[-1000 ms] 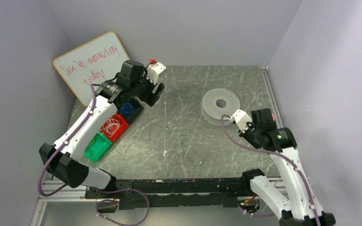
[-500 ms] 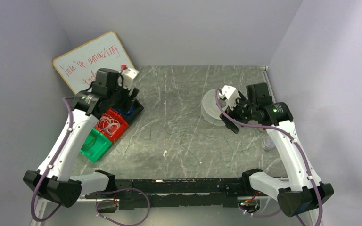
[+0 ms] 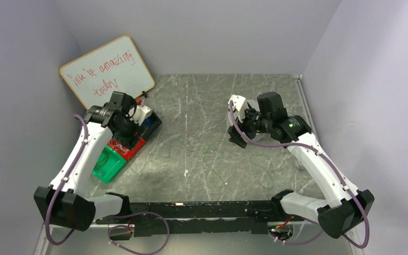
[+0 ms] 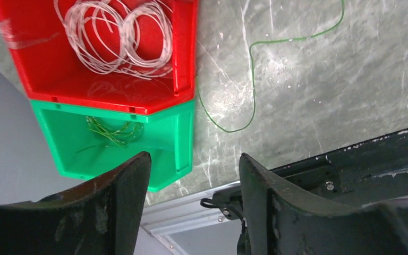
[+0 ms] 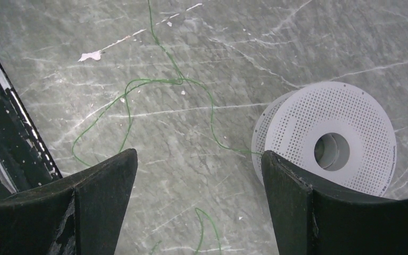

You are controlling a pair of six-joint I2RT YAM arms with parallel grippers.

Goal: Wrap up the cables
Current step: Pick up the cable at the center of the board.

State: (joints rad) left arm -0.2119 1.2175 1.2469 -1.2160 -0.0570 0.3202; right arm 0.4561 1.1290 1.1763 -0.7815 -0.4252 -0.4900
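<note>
Green cables (image 5: 178, 81) lay in loose squiggles on the table (image 3: 191, 101) between its middle and near edge. One strand reached the white spool (image 5: 350, 122) toward the right edge, and a small green tangle (image 4: 111, 132) sat in the green bin (image 4: 175, 138) at the left edge, with the red bin (image 4: 183, 53) beyond. The left gripper (image 4: 191, 164) and right gripper (image 5: 199, 159) both hung with jaws apart, holding nothing. My judgement: one pincer should pin a free end low against the table while the other gathered even loops, clear of the spool.
</note>
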